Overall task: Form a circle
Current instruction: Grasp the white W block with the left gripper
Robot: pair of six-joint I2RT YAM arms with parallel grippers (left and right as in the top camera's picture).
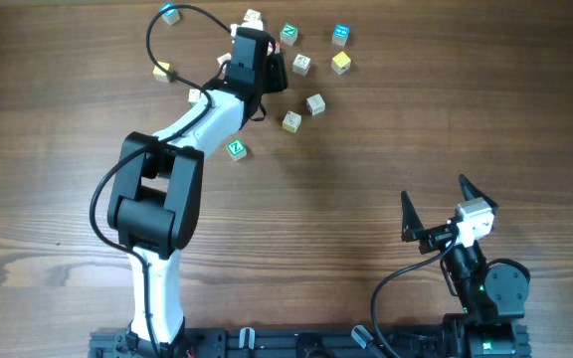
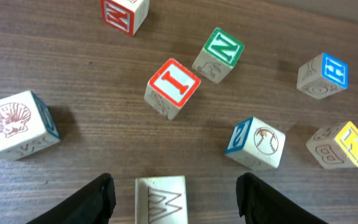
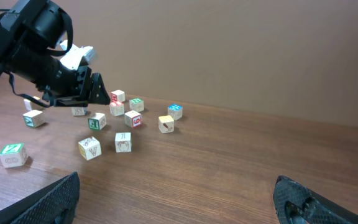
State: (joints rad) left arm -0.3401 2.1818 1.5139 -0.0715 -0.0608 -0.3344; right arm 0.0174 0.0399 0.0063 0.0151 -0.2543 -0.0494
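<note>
Pincer of the right arm (image 1: 433,187): nearest the base, over bare surface (image 1: 386,139). Its fingers are spread wide with nothing between them. It is well apart from every cube.

Green Z cube (image 1: 236,149): next outward, lying alone just beside the left arm. A cream cube (image 1: 291,121) and a second cream cube (image 1: 314,103) lie a little farther out, near each other but not touching.

Left pincer (image 2: 176,179): at the far part of the surface, pointed down at the cubes. Its fingers stand moderately apart above the W cube (image 2: 160,200). A strip of wood shows on each side of that cube, so the fingers do not touch it and nothing is gripped.

Cluster (image 1: 301,64) of letter cubes: at the far middle of the surface, around and beyond the left pincer. It is loose; no closed ring is formed. In the left wrist view, beyond the W cube come the red I cube (image 2: 173,87) and the baseball cube (image 2: 255,143), then the green N cube (image 2: 218,55). The yellow K cube (image 2: 339,144) and blue H cube (image 2: 322,74) lie off to one side, the shell cube (image 2: 17,124) to the other. All are apart from one another. Farthest is a red-lettered cube (image 2: 124,14), cut by the frame edge.
</note>
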